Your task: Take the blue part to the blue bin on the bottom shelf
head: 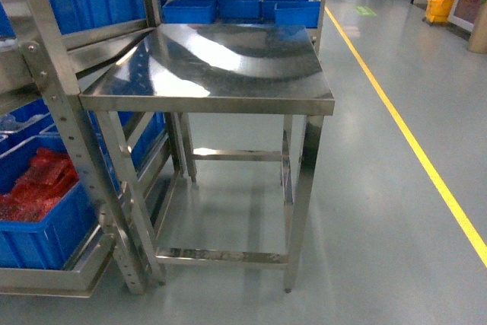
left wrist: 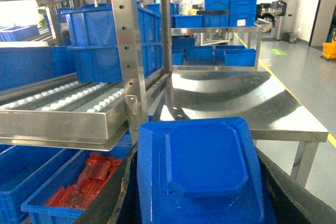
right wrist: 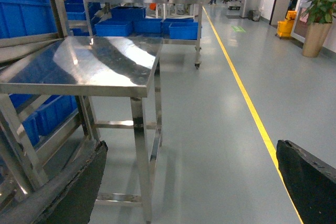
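Note:
The blue part, a flat plastic piece with a raised octagonal centre, fills the bottom of the left wrist view. My left gripper is shut on it, with a black finger on each side. It hangs in front of the rack upright, near the table's corner. Below and to the left is a blue bin holding red parts. In the head view that blue bin rests on the bottom shelf. My right gripper stands open over bare floor, empty. Neither gripper shows in the head view.
A small steel-framed table stands beside the rack. A roller tier juts out above the bin. More blue bins sit on racks behind. A yellow floor line runs along the right. A potted plant stands far right.

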